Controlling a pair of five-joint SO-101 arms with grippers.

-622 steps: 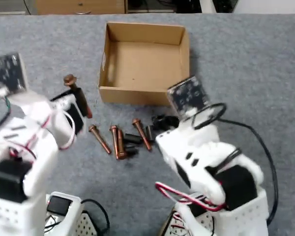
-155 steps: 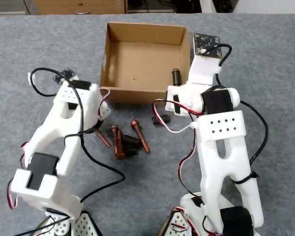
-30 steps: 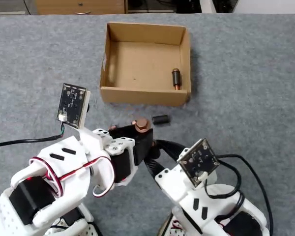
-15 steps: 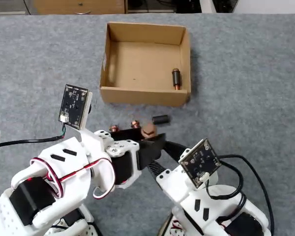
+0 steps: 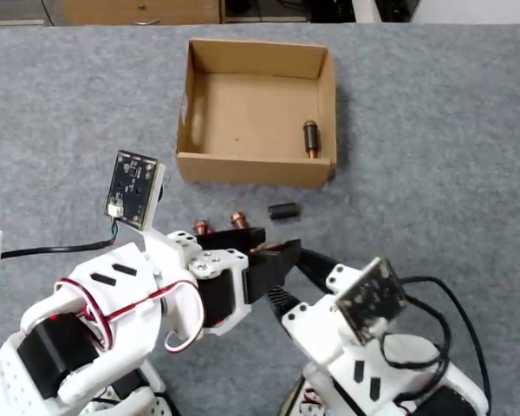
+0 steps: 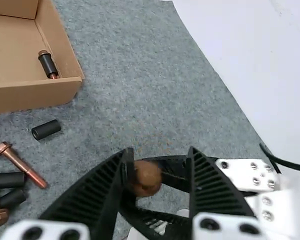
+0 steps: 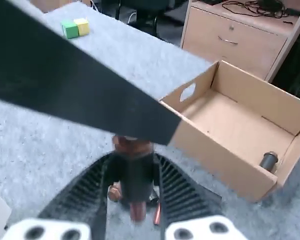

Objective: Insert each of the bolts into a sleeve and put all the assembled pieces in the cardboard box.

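Note:
My left gripper (image 6: 159, 159) is open around the head of a copper bolt (image 6: 145, 176) above the carpet. My right gripper (image 7: 132, 169) is shut on a black sleeve (image 7: 133, 184); the bolt's head sits on top of it and its copper tip (image 7: 136, 210) pokes out below. Both grippers meet in front of the cardboard box (image 5: 256, 169), the left gripper (image 5: 260, 251) at the middle of the high view. One assembled piece (image 5: 311, 139) lies inside the box at its right wall.
On the carpet in front of the box lie a loose sleeve (image 5: 282, 211) and two bolt heads (image 5: 238, 218) beside it. The left wrist view shows a bolt (image 6: 20, 162) and more sleeves (image 6: 5, 180). Green and yellow cubes (image 7: 75, 27) sit far off.
The left gripper has carried the bolt right and down onto the sleeve in the right gripper; the bolt head is now hidden in the high view. The right arm's wrist shifted right.

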